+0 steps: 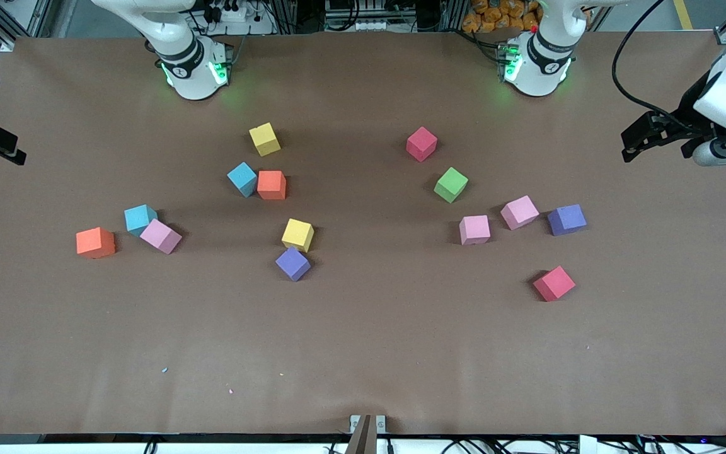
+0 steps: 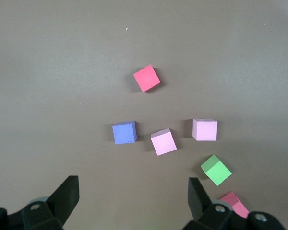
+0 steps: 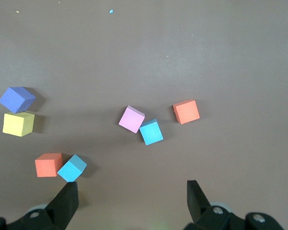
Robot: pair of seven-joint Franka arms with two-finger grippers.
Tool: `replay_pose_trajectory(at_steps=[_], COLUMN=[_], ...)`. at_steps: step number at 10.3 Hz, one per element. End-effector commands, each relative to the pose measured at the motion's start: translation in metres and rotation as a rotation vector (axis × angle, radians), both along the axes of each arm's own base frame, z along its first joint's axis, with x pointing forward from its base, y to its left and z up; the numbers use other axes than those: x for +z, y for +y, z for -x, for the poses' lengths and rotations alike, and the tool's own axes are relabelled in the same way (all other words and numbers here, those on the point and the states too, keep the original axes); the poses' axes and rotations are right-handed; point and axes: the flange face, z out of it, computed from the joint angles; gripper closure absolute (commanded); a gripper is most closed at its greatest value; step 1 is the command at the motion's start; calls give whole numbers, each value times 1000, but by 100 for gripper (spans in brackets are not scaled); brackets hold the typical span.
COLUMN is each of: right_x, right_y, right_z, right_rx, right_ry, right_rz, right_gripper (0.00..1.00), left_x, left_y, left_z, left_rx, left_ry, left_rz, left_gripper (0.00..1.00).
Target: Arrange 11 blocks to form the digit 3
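The blocks lie scattered singly and in loose pairs on the brown table (image 1: pixel 363 340); no digit 3 is in view. Toward the right arm's end are an orange block (image 1: pixel 95 243), a blue one (image 1: pixel 140 218) and a pink one (image 1: pixel 161 236). Mid-table are yellow (image 1: pixel 298 235), purple (image 1: pixel 292 263), orange (image 1: pixel 271 185), blue (image 1: pixel 242 179) and yellow (image 1: pixel 265 139). Toward the left arm's end are red (image 1: pixel 421 144), green (image 1: pixel 450 185), two pinks (image 1: pixel 474 229), purple (image 1: pixel 566 219) and red (image 1: pixel 553 283). My left gripper (image 2: pixel 133 184) hangs open and empty over bare table at its end. My right gripper (image 3: pixel 132 189) is open and empty likewise.
The two arm bases (image 1: pixel 196 69) (image 1: pixel 536 63) stand at the table's edge farthest from the front camera. A small bracket (image 1: pixel 367 425) sits at the nearest edge, and a few tiny foam crumbs (image 1: pixel 164 369) lie on the table not far from it.
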Motion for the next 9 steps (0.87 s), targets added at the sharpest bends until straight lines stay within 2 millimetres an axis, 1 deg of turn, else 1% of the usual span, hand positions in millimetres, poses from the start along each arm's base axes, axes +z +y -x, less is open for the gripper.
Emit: replay_pose_trajectory(at_steps=[1,3,4,5,6,7,8,9], right_x=[3,3,3,3,4,8,13,16], right_y=[0,0,0,-1,-1,0,1,4], right_z=[1,1,1,1,2,2,4,7], right_rx=[-14,-14,-14,-15,-15,-12,-12,-8], right_ry=[-2,-2,-2,0,0,-6,-15,-20], right_rz=[-14,-14,-14,-14,-14,-14,-13,-18], right_gripper=[0,0,0,0,0,0,0,0], left_x=[6,8,7,0,-12,-21,-28,-43], left_y=[0,-9,-10,-17,-40,-52,-75,-101], left_z=[2,3,3,3,7,5,9,15], left_rx=[-15,-22,-27,-53,-78,-98,-140,-170], left_ry=[3,-3,0,15,37,51,52,58], left_rz=[-9,-15,-9,-11,-15,-16,-18,-24], left_gripper=[0,0,0,0,0,0,0,0])
